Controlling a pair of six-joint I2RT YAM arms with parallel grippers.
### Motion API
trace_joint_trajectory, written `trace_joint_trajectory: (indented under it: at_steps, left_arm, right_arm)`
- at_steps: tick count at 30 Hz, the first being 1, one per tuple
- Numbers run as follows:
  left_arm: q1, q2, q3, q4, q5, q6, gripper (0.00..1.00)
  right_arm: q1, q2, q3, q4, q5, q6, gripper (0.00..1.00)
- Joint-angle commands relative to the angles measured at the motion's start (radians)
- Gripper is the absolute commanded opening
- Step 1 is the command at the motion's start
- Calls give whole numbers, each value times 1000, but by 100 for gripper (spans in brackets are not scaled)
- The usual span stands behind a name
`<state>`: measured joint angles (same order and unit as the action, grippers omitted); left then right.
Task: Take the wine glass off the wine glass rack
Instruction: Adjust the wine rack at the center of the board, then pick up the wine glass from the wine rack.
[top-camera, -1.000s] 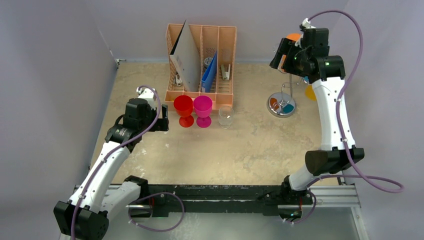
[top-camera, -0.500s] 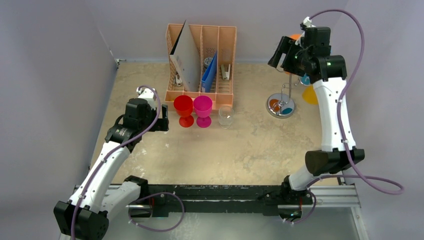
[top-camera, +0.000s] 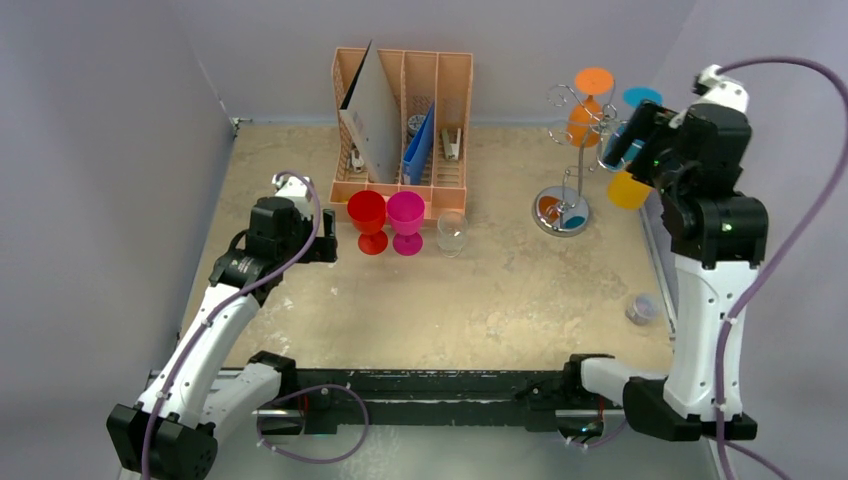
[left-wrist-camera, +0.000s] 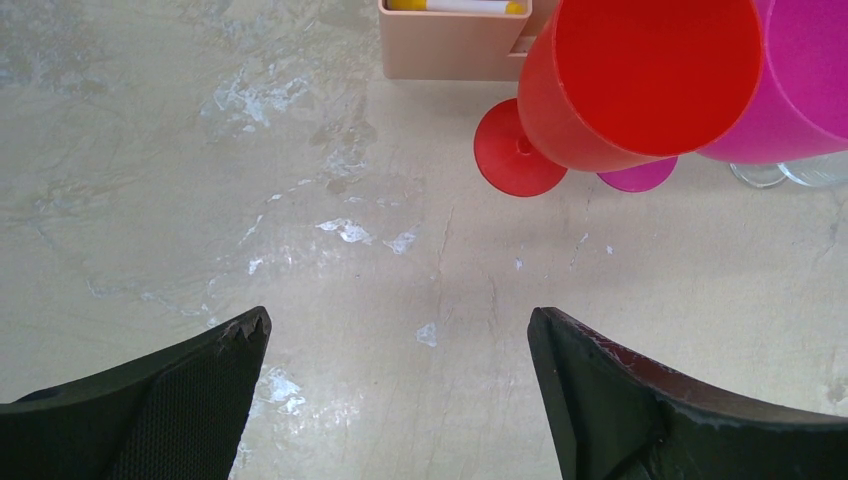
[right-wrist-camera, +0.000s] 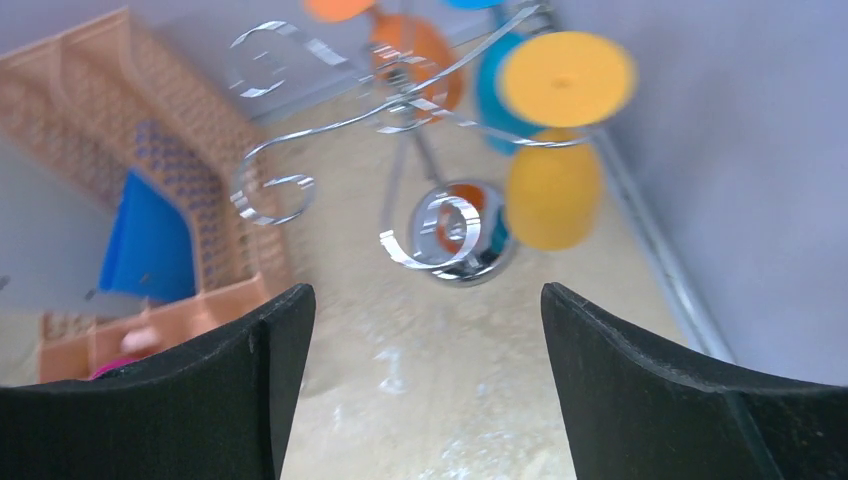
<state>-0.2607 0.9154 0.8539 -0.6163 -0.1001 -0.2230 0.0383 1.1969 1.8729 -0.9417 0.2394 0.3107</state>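
Note:
The silver wire wine glass rack stands at the back right on its round disc base. An orange glass, a blue glass and a yellow glass hang on it upside down. My right gripper is open and empty, just right of the rack beside the blue and yellow glasses. The right wrist view shows the rack, the yellow glass and the orange glass ahead of the open gripper. My left gripper is open and empty, low over the table.
A red glass, a magenta glass and a clear glass stand before the peach organiser. The left wrist view shows the red glass ahead. A small grey cup sits near the right edge. Grey walls enclose the table.
My right arm has swung from over the rack out to its right, uncovering the hanging glasses. The left arm has not moved.

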Motion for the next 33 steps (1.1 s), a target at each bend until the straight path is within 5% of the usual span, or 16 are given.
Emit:
trace_joint_trajectory:
  at_steps: [1, 12, 33]
  left_arm:
    - [6, -17, 28, 24, 4, 17, 99]
    - [6, -31, 25, 26, 8, 20, 99]
    - [6, -36, 26, 20, 5, 25, 99]
  right_arm:
    - [-107, 24, 0, -43, 92, -19, 85]
    - [-388, 135, 19, -27, -273, 187, 73]
    - [-653, 243, -19, 171, -511, 298, 48]
